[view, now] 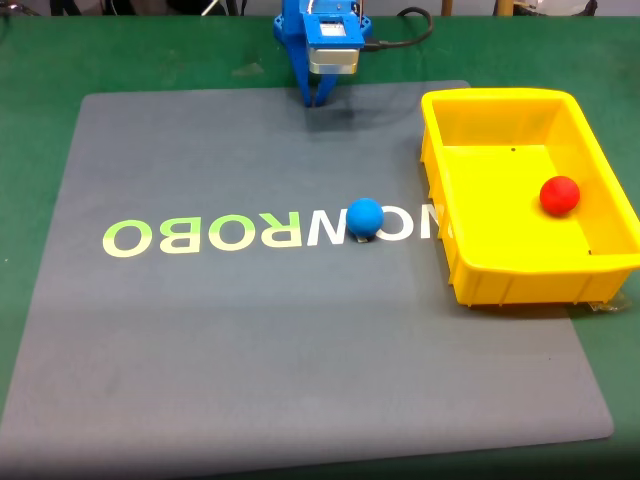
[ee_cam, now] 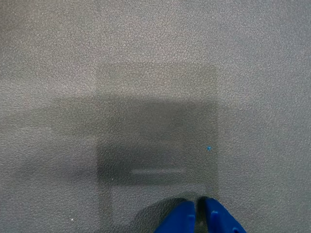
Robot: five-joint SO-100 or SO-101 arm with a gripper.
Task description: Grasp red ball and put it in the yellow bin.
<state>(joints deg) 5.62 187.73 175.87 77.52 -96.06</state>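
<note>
Red ball (view: 560,195) rests inside yellow bin (view: 470,275), toward its right wall. Blue ball (view: 365,217) sits on grey mat (view: 250,350), left of bin. Gripper (view: 318,102), closed and empty, hangs at mat's far edge.

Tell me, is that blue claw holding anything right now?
No, nothing is held. The gripper has its fingertips together over bare grey mat. The red ball lies in the yellow bin; the blue ball sits untouched.
</note>
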